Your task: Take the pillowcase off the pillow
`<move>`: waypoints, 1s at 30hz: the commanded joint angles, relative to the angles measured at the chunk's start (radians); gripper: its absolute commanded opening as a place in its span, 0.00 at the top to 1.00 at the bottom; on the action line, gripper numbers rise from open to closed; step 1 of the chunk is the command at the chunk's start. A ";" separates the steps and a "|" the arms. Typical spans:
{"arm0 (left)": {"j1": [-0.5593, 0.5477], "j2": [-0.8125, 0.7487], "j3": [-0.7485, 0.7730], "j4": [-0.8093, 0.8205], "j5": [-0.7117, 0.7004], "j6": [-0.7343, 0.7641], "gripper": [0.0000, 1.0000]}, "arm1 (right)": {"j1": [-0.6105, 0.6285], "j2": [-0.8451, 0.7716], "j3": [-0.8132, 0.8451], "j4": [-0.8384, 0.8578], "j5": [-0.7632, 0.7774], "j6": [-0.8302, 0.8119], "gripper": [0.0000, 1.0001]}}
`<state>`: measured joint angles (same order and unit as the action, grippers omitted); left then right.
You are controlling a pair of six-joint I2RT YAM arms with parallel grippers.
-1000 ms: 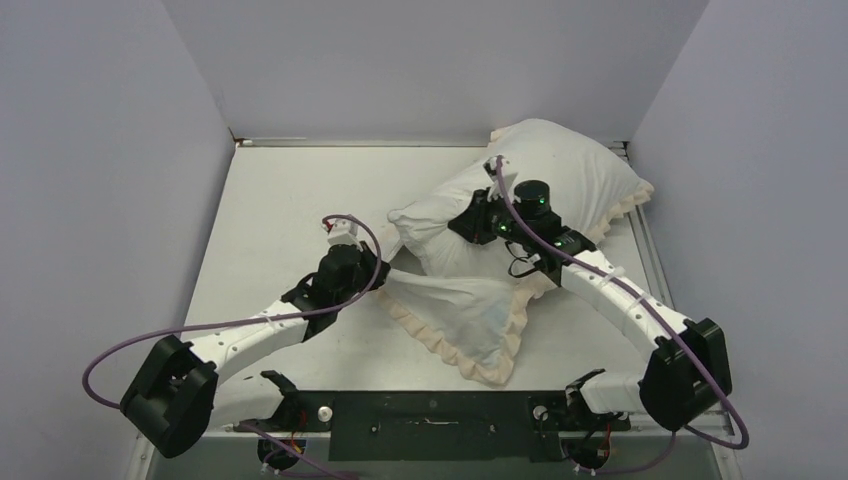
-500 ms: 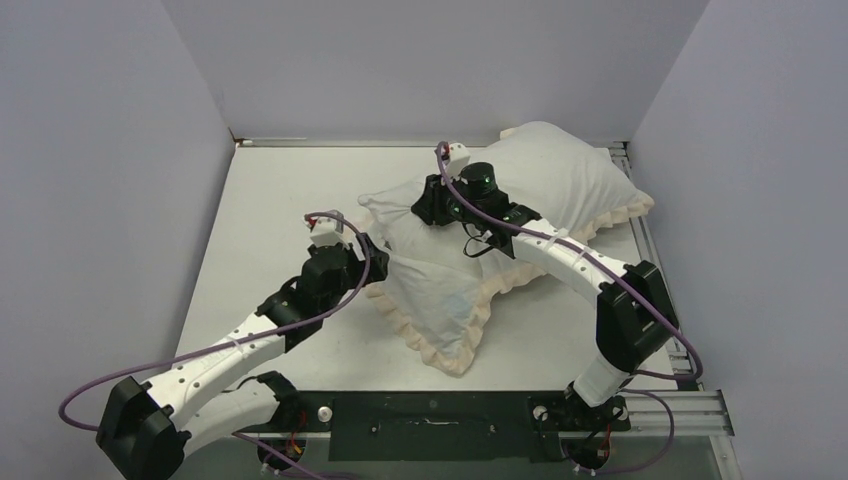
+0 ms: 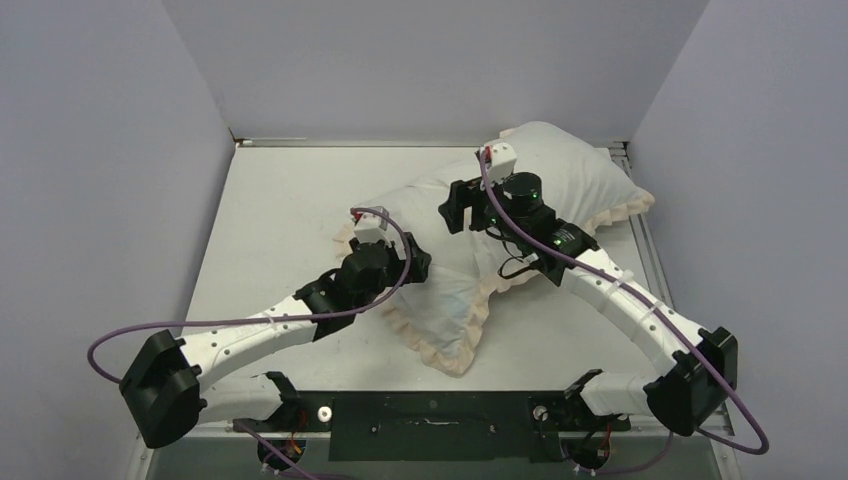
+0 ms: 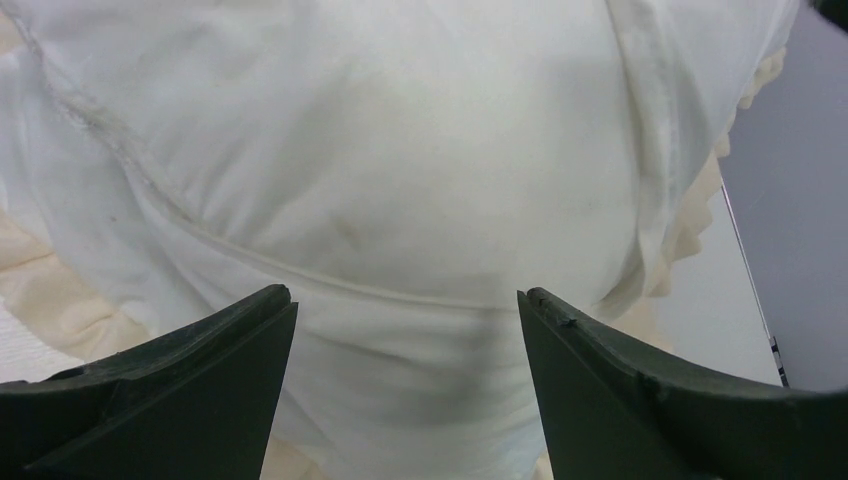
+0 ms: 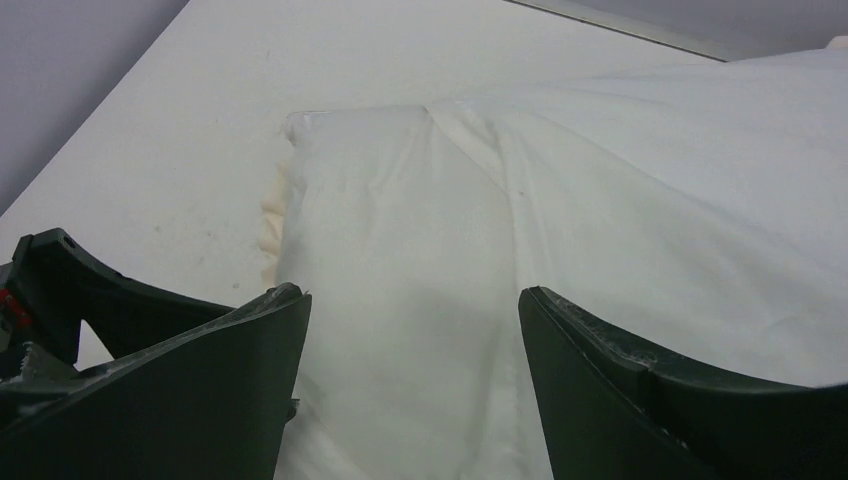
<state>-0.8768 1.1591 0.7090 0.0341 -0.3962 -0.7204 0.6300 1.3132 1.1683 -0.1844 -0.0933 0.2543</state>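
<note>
The pillowcase (image 3: 455, 300) lies white face up across the right half of the table, its cream frill (image 3: 447, 350) trailing toward the near edge. Its plump far end (image 3: 575, 165) rests against the back right corner. A plain white end of the pillow (image 5: 380, 230) sticks out of the case on the left, also visible from above as the pillow (image 3: 405, 205). My left gripper (image 3: 420, 268) hovers open just over the case's white fabric (image 4: 400, 180), holding nothing. My right gripper (image 3: 453, 208) is open above the white fabric, nothing between its fingers.
The white table (image 3: 290, 200) is boxed in by grey walls on the left, back and right. A metal rail (image 3: 652, 255) runs along the right edge. Purple cables loop off both arms.
Both grippers have opened and let go of the fabric. The left arm moved right over the case; the right arm swung left, then back right. The stretched cloth has gone slack.
</note>
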 commanded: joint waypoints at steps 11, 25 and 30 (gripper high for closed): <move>-0.117 0.157 0.053 0.090 -0.179 -0.052 0.17 | 0.009 -0.116 -0.097 -0.078 0.055 -0.036 0.05; -0.189 0.097 -0.204 0.077 -0.110 -0.340 0.21 | 0.144 -0.016 -0.043 -0.154 0.038 -0.068 0.00; -0.187 0.102 -0.225 0.090 -0.105 -0.368 0.25 | 0.219 0.042 -0.025 -0.203 0.150 -0.062 0.05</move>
<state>-1.0611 1.2659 0.5110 0.1387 -0.5213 -1.0477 0.8028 1.3270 1.0927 -0.3553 -0.0383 0.1997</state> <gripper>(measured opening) 0.776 0.954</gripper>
